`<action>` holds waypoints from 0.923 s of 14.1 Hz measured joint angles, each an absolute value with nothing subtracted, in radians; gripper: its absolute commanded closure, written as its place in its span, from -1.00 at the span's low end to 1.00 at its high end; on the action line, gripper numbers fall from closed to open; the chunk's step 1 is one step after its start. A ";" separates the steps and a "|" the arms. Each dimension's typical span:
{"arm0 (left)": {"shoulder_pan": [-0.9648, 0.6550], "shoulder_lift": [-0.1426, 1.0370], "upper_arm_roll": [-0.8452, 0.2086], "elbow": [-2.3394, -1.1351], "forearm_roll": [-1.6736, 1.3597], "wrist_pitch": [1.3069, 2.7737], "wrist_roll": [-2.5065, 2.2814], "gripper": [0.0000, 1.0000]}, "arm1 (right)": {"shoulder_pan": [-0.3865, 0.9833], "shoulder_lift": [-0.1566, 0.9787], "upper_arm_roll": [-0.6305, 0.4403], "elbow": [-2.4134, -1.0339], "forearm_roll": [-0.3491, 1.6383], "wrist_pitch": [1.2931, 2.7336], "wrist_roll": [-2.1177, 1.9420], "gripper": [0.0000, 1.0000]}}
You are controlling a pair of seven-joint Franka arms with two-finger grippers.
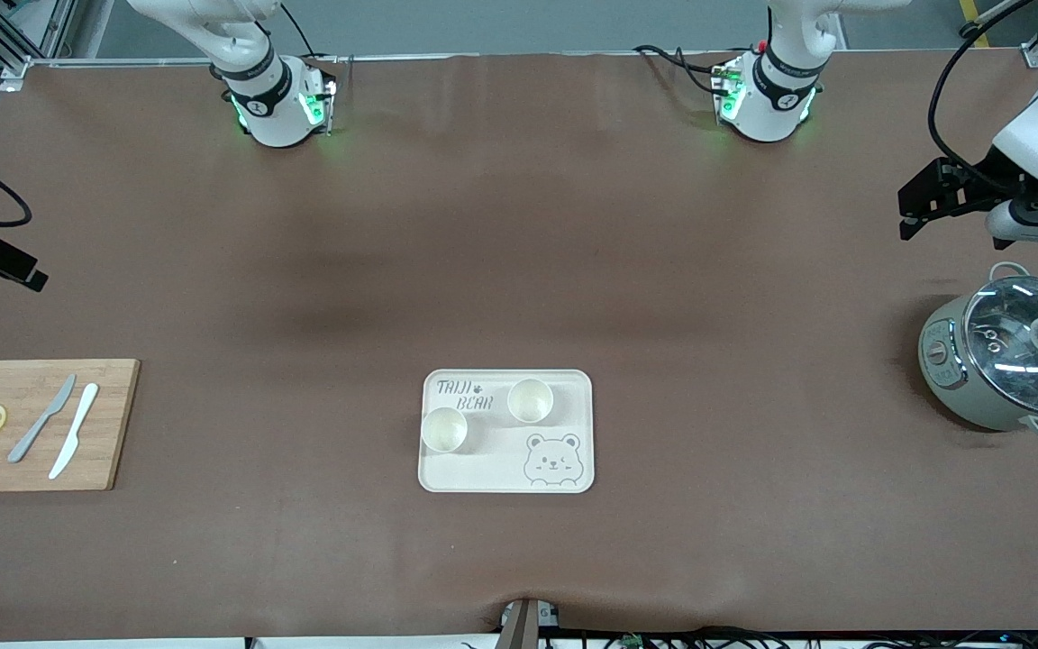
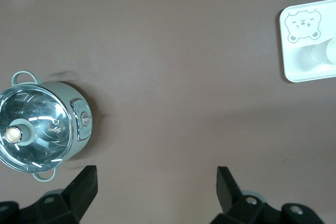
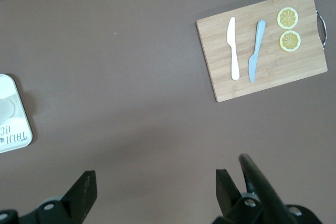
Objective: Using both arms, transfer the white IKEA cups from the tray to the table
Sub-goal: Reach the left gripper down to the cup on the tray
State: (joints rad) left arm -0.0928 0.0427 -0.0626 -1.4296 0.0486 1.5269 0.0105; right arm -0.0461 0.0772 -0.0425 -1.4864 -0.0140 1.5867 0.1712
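Brown table (image 1: 519, 270) bears tray (image 1: 573, 388), two cups (image 1: 530, 399).

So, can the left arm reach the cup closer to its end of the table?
Probably yes: that cup stands upright and uncovered on the tray, and the open left pincer has bare table between.

We see only part of the tray (image 2: 307, 72) in both wrist views. The pot (image 1: 1010, 365) is cut off by the front view's edge.
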 measured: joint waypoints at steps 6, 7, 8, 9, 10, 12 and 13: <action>-0.093 0.065 -0.081 -1.459 -0.064 1.599 0.007 -1.00 | -0.046 0.080 -0.042 -1.488 -0.014 1.587 0.171 -1.00; -0.093 0.075 -0.083 -1.486 -0.092 1.643 0.007 -1.00 | -0.046 0.082 -0.042 -1.488 -0.014 1.587 0.172 -1.00; -0.095 0.089 -0.087 -1.507 -0.104 1.674 0.007 -1.00 | -0.046 0.083 -0.042 -1.488 -0.014 1.587 0.172 -1.00; -0.105 0.109 -0.091 -1.515 -0.104 1.693 0.007 -1.00 | -0.046 0.085 -0.042 -1.489 -0.014 1.587 0.172 -1.00; -0.123 0.133 -0.095 -1.514 -0.104 1.703 0.007 -1.00 | -0.046 0.086 -0.042 -1.489 -0.014 1.587 0.172 -1.00; -0.178 0.188 -0.098 -1.501 -0.104 1.713 -0.017 -1.00 | -0.046 0.088 -0.042 -1.491 -0.014 1.587 0.172 -1.00; -0.211 0.219 -0.099 -1.489 -0.102 1.717 -0.060 -1.00 | -0.046 0.090 -0.041 -1.492 -0.014 1.587 0.172 -1.00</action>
State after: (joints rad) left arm -0.2112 0.2188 -0.0990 -1.4885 -0.1023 1.7174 -0.0598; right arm -0.0461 0.0900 -0.0415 -1.4923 -0.0139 1.5867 0.1717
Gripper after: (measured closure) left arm 0.000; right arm 0.000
